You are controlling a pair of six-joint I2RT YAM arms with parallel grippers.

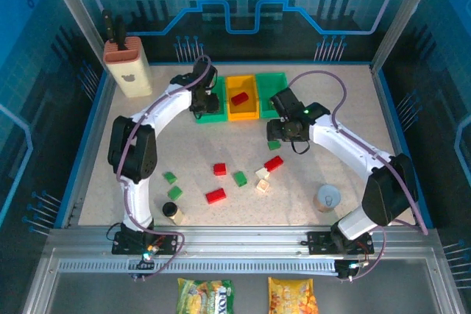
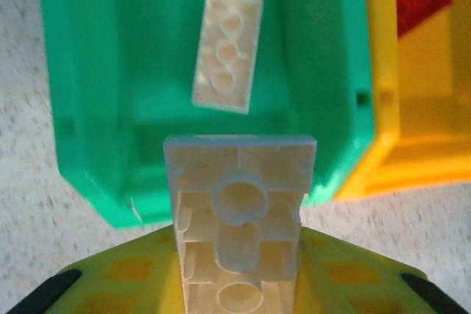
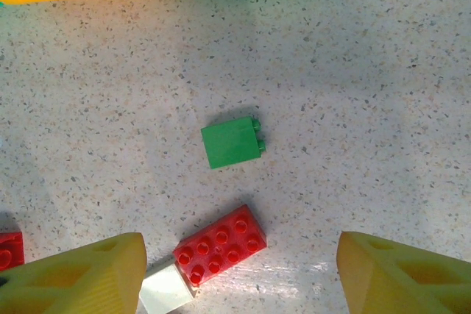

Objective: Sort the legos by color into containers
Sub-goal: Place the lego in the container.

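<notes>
From above, you see the left gripper over the left green bin, which sits in a row with the yellow bin and the right green bin. A red brick lies in the yellow one. The right gripper hangs just in front of the bins above a green brick, and the other loose legos are scattered over the table nearer the arm bases. In your left wrist view the jaws are clamped on a held cream-white brick, hollow underside facing the camera, just at the near wall of the left green bin. A second cream-white brick lies on that bin's floor, and the red brick shows in the yellow bin at the right. In your right wrist view the fingers stand well apart with nothing between them. The green brick lies on the table ahead of them, short of the bins, and a long red brick touching a small white brick lies closer in
</notes>
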